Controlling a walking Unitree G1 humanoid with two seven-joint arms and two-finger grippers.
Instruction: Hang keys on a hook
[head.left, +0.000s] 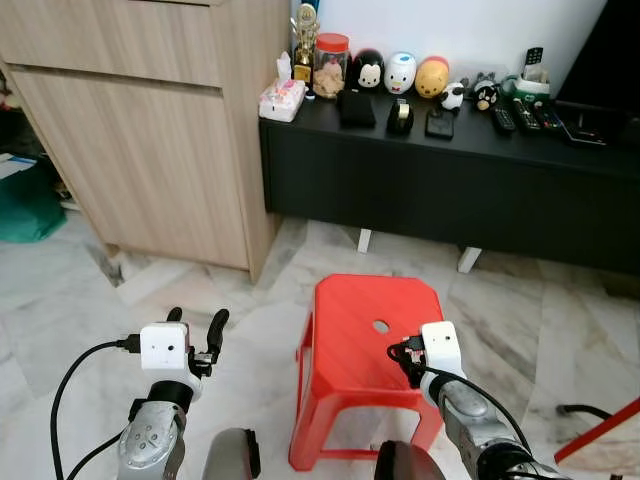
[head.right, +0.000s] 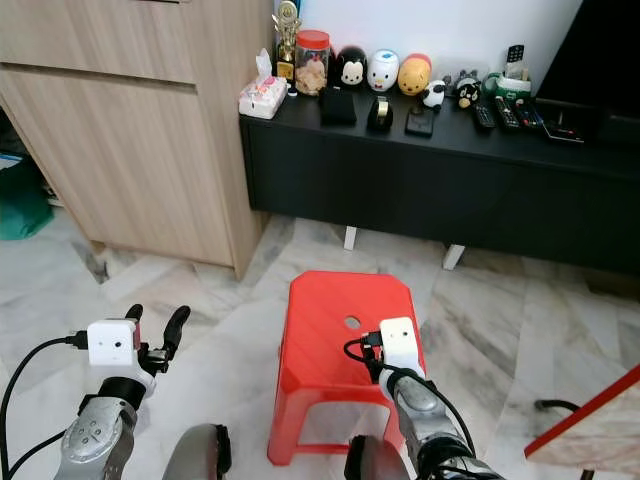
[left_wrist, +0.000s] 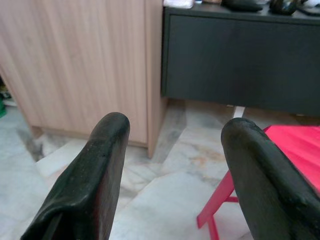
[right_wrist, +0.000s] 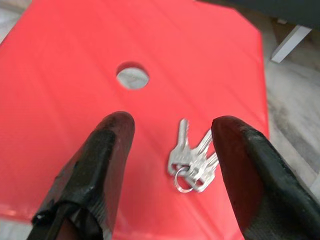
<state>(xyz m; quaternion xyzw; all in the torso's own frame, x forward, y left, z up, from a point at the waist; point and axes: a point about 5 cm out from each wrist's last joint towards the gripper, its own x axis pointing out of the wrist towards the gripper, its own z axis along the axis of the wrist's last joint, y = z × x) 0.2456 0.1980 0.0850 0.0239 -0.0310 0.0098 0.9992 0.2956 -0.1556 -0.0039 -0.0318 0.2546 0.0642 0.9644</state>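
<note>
A bunch of silver keys (right_wrist: 192, 161) on a ring lies on the top of a red plastic stool (head.left: 350, 310), near the stool's right edge. My right gripper (right_wrist: 173, 121) hovers just above the keys, open, one black finger on each side of them and touching nothing. In the eye views the right wrist (head.left: 440, 345) covers the keys. My left gripper (head.left: 197, 320) is held up left of the stool, open and empty, pointing toward the wooden cabinet (left_wrist: 100, 60).
A tall wooden cabinet (head.left: 150, 130) stands at the left. A low black console (head.left: 450, 180) along the wall carries toy figures, a jar and remotes. Marble floor (head.left: 250, 300) surrounds the stool. A red bar (head.left: 600, 435) pokes in at the lower right.
</note>
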